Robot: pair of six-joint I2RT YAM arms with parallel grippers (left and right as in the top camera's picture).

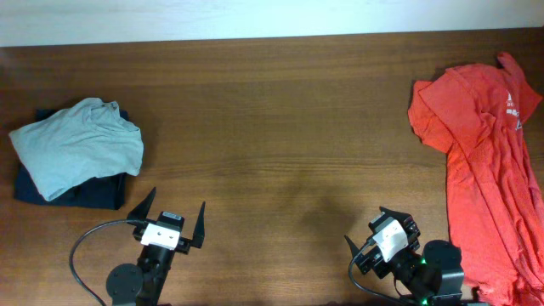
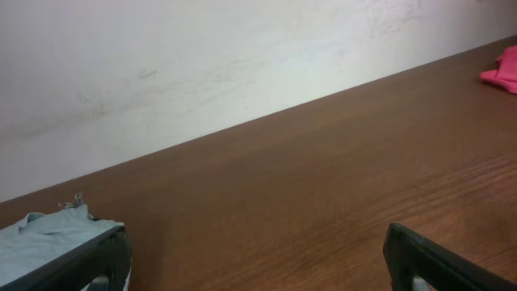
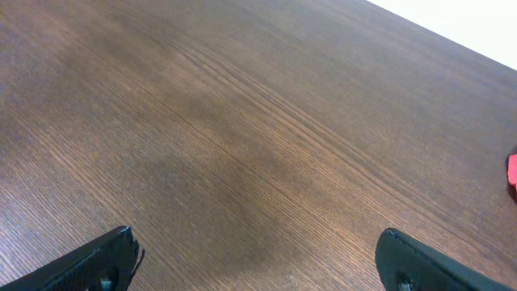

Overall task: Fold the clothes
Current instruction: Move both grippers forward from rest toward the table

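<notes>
Right of the right tool (image 1: 365,225), the orange-red shirt lies crumpled.

Lit softly and evenly from above, bright enough throughout. Sharp across the table (image 1: 272,127) in the overhead view, with a faint dim patch low of centre; vivid, almost glowing, on the red shirt (image 1: 489,161); blown to plain white along the top strip. Bright and slightly washed at the wall (image 2: 202,56) from the left wrist, with a pale sheen on the wood; dark and blurred at the near fingers (image 2: 89,263). Crisp in the grain from the right wrist, dimmer mid-frame, burnt white in the top right corner.
</notes>
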